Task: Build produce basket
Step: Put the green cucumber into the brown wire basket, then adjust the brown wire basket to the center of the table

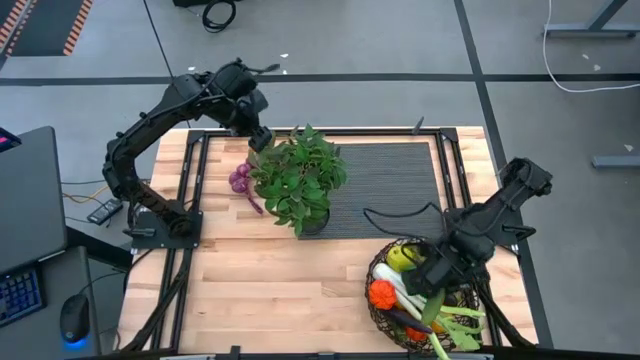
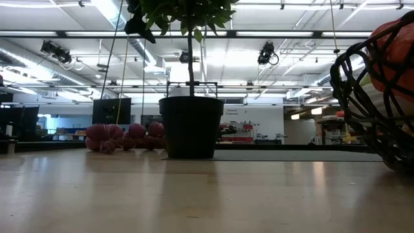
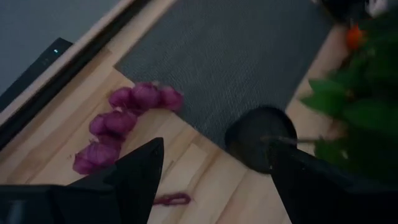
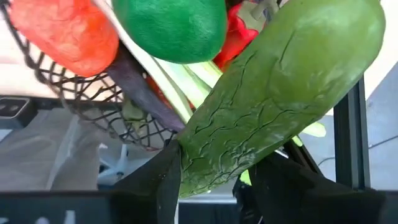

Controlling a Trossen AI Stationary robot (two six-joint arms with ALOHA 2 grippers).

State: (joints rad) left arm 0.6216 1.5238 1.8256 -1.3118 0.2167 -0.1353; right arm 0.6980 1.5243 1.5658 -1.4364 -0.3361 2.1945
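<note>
Clamping a green cucumber (image 4: pixel 280 93) between its two dark fingers, the right gripper (image 1: pixel 432 285) sits over the wire basket (image 1: pixel 378 300) at the bench's front right corner, where an orange tomato (image 1: pixel 381 294), a lime (image 1: pixel 402 259) and a leek (image 1: pixel 460 320) lie piled. Over at the back left, the left gripper (image 3: pixel 211 180) hangs spread wide above purple onions (image 3: pixel 121 121) lying on the wood beside the black mat (image 1: pixel 400 180) and potted plant (image 1: pixel 298 178).

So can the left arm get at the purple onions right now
Probably yes. The left gripper hangs open well above the purple onions, which lie bare on the table beside the plant. The leaves crowd one side, but nothing covers the onions.
</note>
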